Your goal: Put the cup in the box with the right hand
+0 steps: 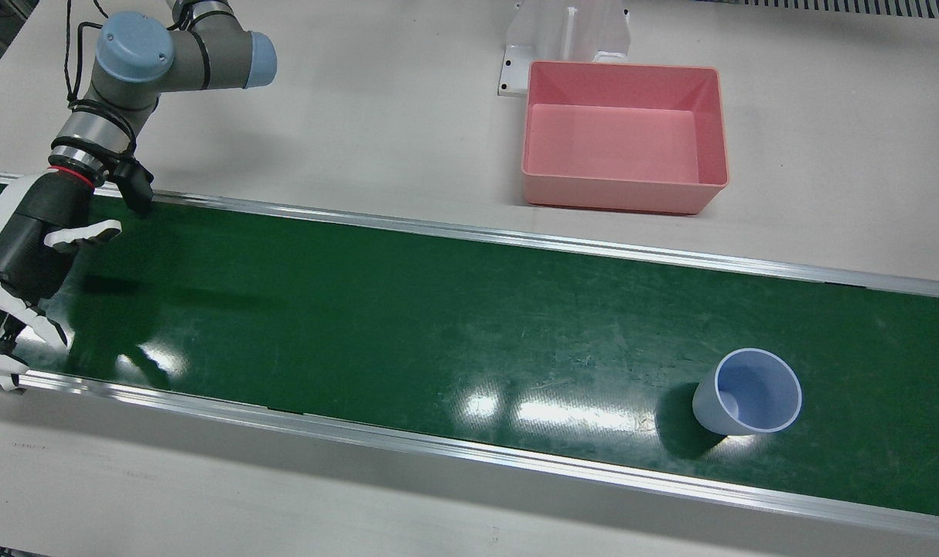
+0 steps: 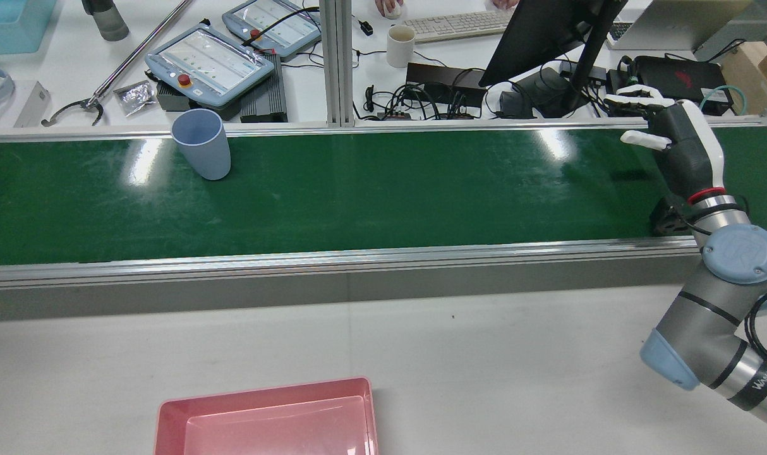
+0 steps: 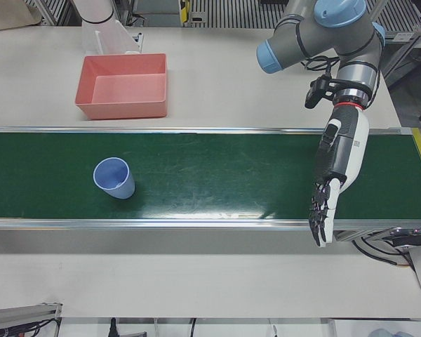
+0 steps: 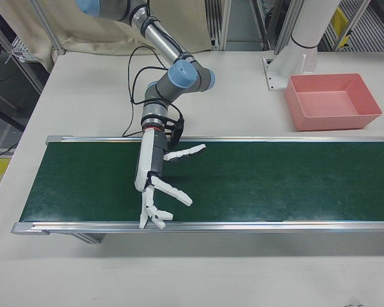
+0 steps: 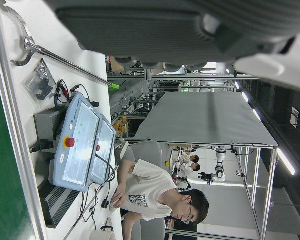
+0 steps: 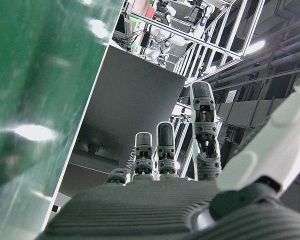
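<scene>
A glossy green conveyor belt (image 1: 361, 309) crosses the white table (image 1: 361, 116). The blue cup (image 1: 748, 402) stands upright on it; the pink box (image 1: 624, 135) sits beside it. The right hand (image 4: 155, 185), fingers spread and empty, hovers over the belt's opposite end.

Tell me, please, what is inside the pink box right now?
Nothing shows inside the pink box: its bare floor is visible in the front view. The cup stands on the green belt, apart from the box. The near wall hides a thin strip of floor.
</scene>
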You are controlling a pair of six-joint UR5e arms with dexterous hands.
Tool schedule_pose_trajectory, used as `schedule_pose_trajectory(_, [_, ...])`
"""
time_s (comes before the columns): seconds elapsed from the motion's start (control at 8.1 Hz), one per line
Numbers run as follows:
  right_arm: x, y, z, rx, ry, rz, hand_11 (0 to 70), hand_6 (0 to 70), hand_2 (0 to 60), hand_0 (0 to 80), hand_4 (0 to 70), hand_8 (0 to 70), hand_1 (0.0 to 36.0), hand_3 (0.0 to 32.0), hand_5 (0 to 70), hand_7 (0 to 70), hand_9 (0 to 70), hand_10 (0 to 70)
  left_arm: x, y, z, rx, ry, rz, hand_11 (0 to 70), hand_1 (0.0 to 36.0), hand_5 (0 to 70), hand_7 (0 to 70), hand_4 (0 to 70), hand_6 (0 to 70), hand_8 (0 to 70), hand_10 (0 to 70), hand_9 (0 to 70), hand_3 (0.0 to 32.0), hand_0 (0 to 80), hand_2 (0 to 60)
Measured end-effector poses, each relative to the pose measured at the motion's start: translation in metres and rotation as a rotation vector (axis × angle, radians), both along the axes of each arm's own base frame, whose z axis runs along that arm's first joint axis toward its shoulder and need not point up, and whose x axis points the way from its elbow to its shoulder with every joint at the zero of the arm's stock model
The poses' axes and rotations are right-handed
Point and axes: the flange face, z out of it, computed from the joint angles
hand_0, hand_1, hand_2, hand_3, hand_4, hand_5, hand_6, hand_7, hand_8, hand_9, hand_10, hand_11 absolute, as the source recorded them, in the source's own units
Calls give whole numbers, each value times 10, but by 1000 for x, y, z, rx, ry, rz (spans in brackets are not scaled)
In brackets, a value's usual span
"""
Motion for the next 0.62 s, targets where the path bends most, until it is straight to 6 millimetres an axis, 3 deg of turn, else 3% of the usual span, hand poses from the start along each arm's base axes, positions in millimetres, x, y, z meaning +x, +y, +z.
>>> schedule_pose_trajectory(0.25, [-1, 2, 1, -20, 20, -6, 0, 77, 48, 408, 467, 98, 0, 12, 6, 449, 207, 0, 0, 0, 0, 0, 0, 0, 0, 0, 0, 0, 0, 0, 0, 0, 0, 0, 0, 0])
schedule_pose_trajectory(0.62, [-6, 6, 3, -47, 47, -18, 0, 75, 44, 412, 449, 98, 3, 18, 8, 441, 205, 0, 0, 0, 0, 0, -1, 0, 0, 0, 0, 0, 0, 0, 0, 0, 0, 0, 0, 0])
